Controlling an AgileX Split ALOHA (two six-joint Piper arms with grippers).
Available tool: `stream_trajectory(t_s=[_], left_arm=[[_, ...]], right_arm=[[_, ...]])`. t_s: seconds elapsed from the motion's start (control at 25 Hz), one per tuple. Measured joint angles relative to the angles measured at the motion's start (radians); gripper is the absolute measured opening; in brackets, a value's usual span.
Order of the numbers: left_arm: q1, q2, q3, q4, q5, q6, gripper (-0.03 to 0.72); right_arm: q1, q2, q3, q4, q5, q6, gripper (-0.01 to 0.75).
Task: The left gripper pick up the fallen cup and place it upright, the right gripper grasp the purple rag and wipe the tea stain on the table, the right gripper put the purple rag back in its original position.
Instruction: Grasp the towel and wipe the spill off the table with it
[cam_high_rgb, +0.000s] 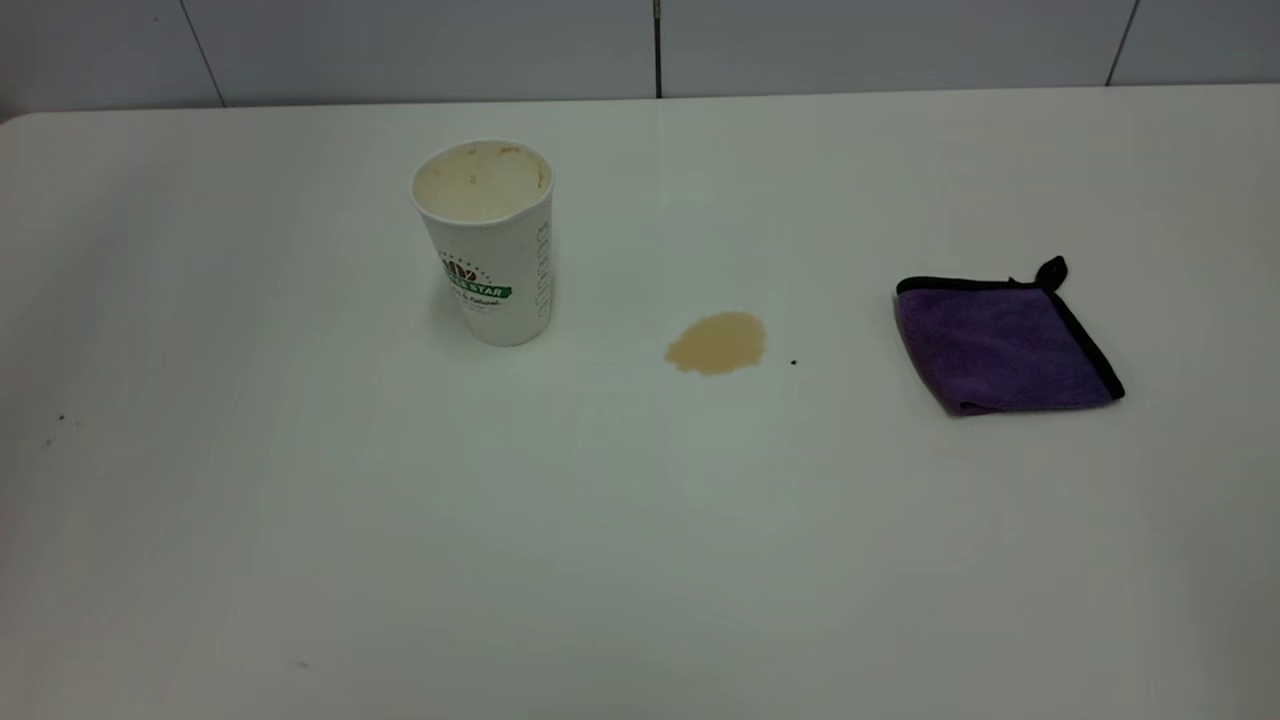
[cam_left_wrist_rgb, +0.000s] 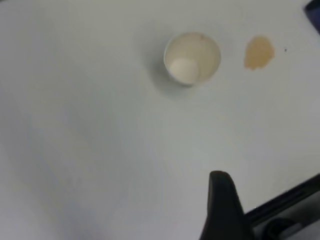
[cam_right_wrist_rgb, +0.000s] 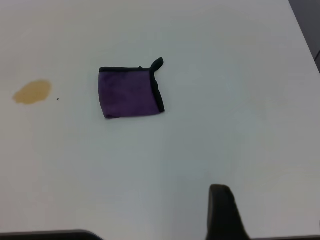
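The cup (cam_high_rgb: 487, 240) stands upright on the table (cam_high_rgb: 400, 520) at the back left, its tan-stained mouth facing up; it also shows from above in the left wrist view (cam_left_wrist_rgb: 192, 57). The tea stain (cam_high_rgb: 717, 343) lies to its right, apart from it, and shows in both wrist views (cam_left_wrist_rgb: 259, 52) (cam_right_wrist_rgb: 32, 92). The purple rag (cam_high_rgb: 1003, 342) lies folded and flat at the right, and also shows in the right wrist view (cam_right_wrist_rgb: 130, 93). Only a black tip of my left gripper (cam_left_wrist_rgb: 222, 210) and of my right gripper (cam_right_wrist_rgb: 222, 212) shows, each high above the table and far from everything.
A tiny black speck (cam_high_rgb: 794, 362) sits just right of the stain. A grey tiled wall (cam_high_rgb: 640, 45) runs behind the table's far edge. Neither arm appears in the exterior view.
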Motion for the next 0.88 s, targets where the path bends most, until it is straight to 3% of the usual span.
stream_trajectory(t_s=[0.48,0.72,0.88], left_arm=[[0.000,-0.473,0.763,0.042,-0.001,-0.037,0.497],[0.000,-0.672,1.021,0.050,-0.059,-0.100,0.497],[0.000,-0.805,1.055,0.079,-0.060,-0.129,0.497]], right_arm=[[0.000,0.000,0.000,0.000,0.000,0.000,0.486],[0.000,0.000,0.000,0.000,0.000,0.000,0.486],[0.000,0.000,0.000,0.000,0.000,0.000,0.486]])
